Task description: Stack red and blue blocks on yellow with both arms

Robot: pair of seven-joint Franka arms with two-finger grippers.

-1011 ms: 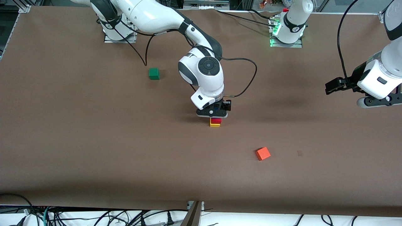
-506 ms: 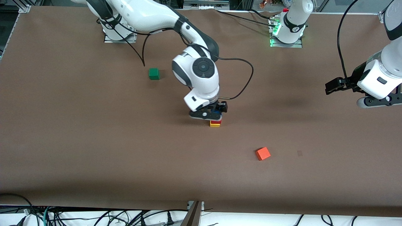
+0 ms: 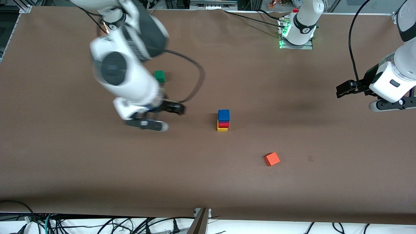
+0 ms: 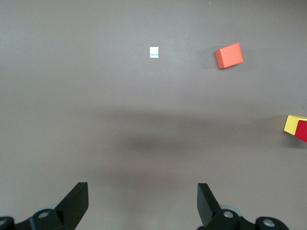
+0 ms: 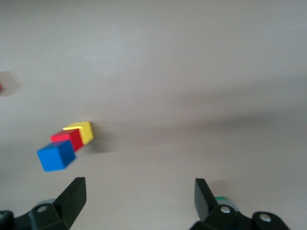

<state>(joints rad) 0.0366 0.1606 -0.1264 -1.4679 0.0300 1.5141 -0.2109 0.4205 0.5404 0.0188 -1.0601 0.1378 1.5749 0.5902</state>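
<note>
The blue block (image 3: 223,115) sits on the red block (image 3: 223,123), which sits on the yellow cube (image 3: 222,129), a three-high stack at mid-table. My right gripper (image 3: 174,108) is open and empty, in the air over bare table, away from the stack toward the right arm's end. In the right wrist view (image 5: 139,196) the blue (image 5: 56,155), red (image 5: 67,139) and yellow (image 5: 82,131) cubes show off to one side. My left gripper (image 3: 346,89) waits open and empty over the left arm's end; its wrist view (image 4: 142,201) catches the stack's yellow (image 4: 293,123) and red (image 4: 302,130) cubes at the frame edge.
An orange cube (image 3: 272,159) lies nearer the front camera than the stack, toward the left arm's end; it also shows in the left wrist view (image 4: 229,55). A green cube (image 3: 159,76) lies farther back, partly under the right arm. Black cables trail from both arms.
My right gripper let go of the blue block on top of the red one, rose and swung away toward the right arm's end. The stack stands free. The left arm has not moved.
</note>
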